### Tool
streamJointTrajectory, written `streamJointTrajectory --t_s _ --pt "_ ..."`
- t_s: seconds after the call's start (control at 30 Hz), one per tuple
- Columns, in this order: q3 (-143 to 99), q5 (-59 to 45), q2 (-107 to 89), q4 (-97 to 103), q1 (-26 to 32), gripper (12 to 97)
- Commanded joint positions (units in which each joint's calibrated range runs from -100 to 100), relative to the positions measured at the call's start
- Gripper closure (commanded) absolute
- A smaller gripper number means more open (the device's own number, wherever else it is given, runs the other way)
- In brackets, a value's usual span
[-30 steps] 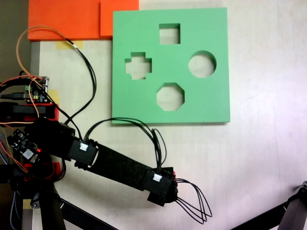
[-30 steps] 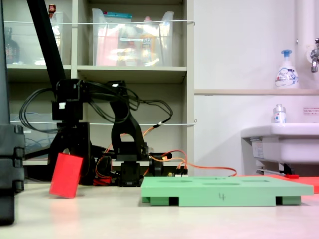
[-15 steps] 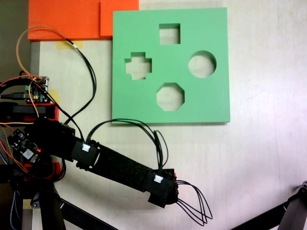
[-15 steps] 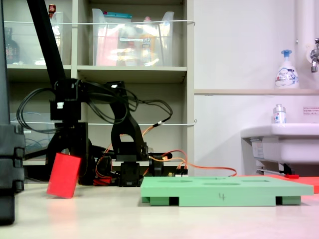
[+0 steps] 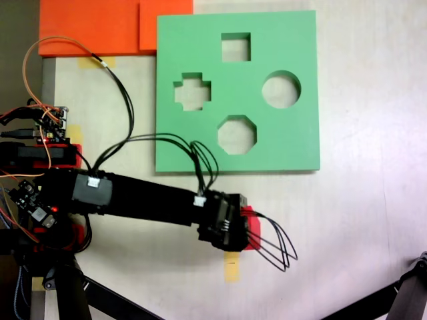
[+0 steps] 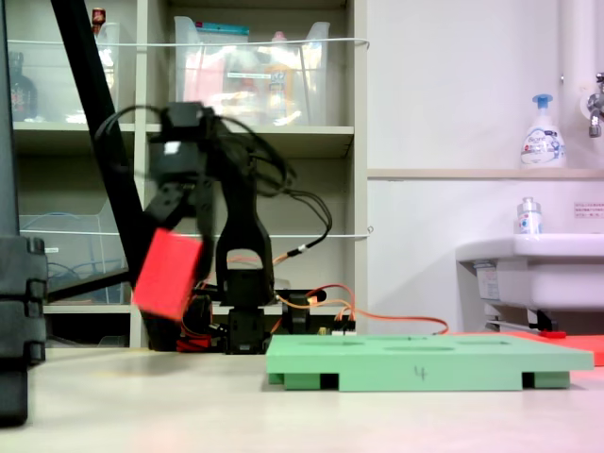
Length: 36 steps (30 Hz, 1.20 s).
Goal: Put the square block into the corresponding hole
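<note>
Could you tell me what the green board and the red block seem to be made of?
The green board looks like thick matte foam: flat even colour, no shine, cleanly cut holes, and a chunky edge with notches in the side view. The red block, held off the table in the gripper, appears to be similar matte foam, though motion blur leaves that less certain.

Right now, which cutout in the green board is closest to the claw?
The octagonal cutout, lowest of the four in the top-down fixed view, nearest the board edge facing the claw. Cross, circle and square lie farther up.

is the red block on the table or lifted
Lifted: in a fixed view the square block hangs tilted in the gripper, clear of the table.
</note>
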Motion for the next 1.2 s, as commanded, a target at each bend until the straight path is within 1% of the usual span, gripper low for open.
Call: streamJointTrajectory --t_s 0.0,0.2,0.37,0.5,0.8,1.17 --pt "1.22 4.30 -6.97 -1.27 2.93 81.1" --pt "0.03 14.07 -9.49 -1.27 10.74 80.8" --pt "1.02 21.68 -6.00 -1.27 16.26 80.8" --pt "9.30 24.66 0.57 -1.27 19.83 80.8" --pt "33.03 31.06 21.66 -1.27 25.35 80.7" --pt "33.92 32.43 28.36 -1.27 29.79 80.7"
